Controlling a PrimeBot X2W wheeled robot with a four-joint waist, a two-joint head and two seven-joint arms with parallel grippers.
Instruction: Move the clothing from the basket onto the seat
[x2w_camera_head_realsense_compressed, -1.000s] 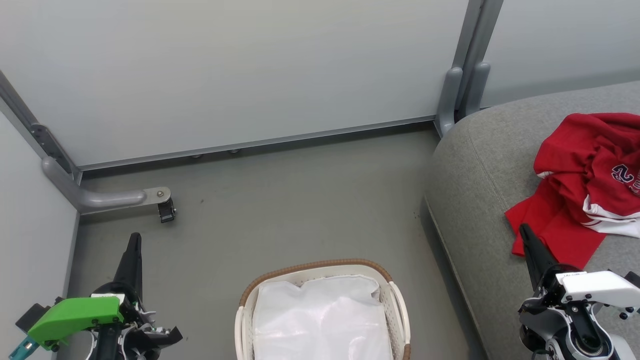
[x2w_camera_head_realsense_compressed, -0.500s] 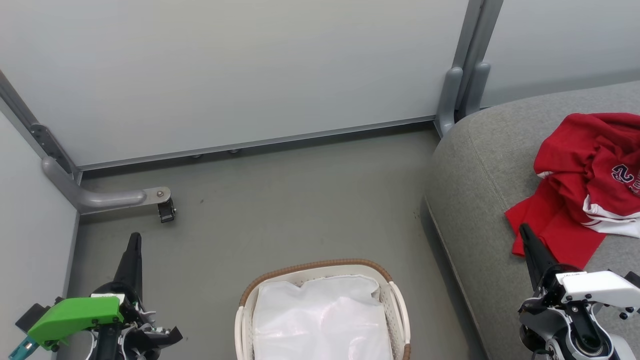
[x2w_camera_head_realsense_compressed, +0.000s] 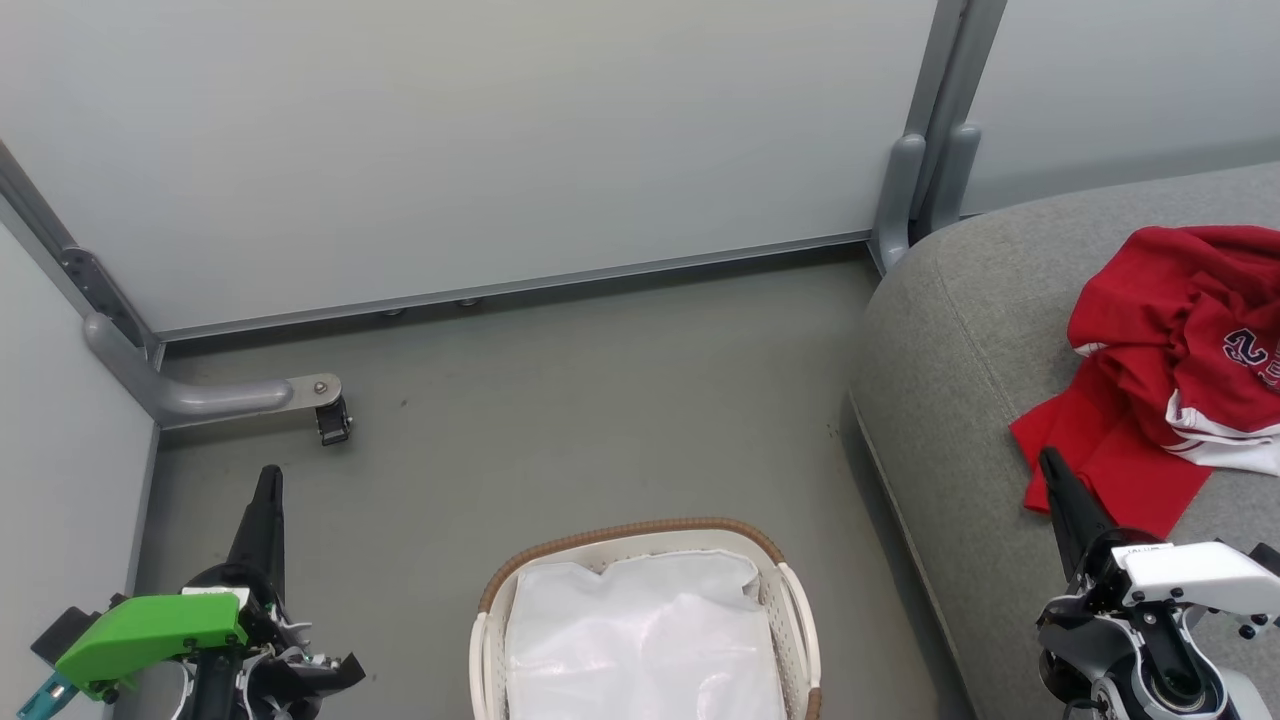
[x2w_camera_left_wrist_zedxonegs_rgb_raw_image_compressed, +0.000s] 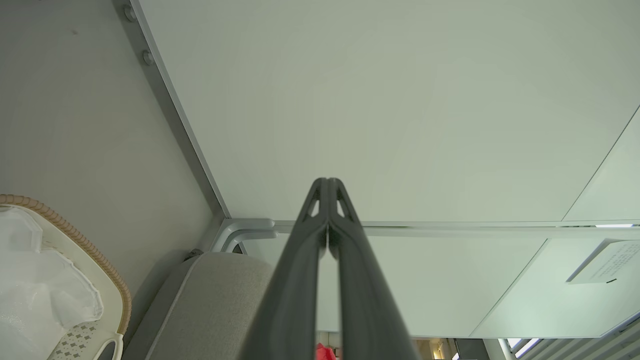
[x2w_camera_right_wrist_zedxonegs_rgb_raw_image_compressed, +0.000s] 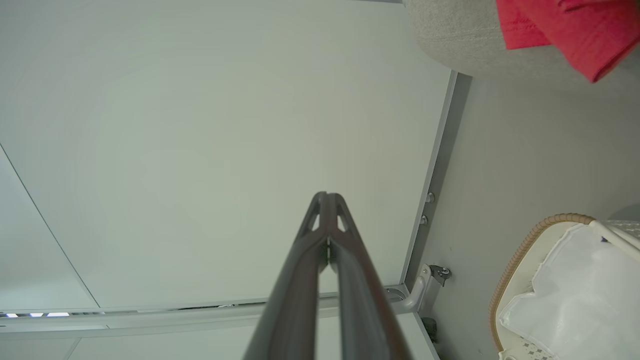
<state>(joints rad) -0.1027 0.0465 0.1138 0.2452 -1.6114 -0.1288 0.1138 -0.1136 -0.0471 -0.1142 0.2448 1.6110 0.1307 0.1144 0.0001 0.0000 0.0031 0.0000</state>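
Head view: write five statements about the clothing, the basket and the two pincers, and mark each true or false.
1. The red clothing lies on the grey seat. True.
2. The basket has a red garment in it. False: what it holds is its white liner, and no red cloth is visible in it.
3. The left pincer is shut and holds nothing. True.
4. The right pincer grips the clothing. False: its fingers are shut on nothing, as the right wrist view makes plain.
5. The basket stands on the seat. False: it stands on the floor, beside the seat.
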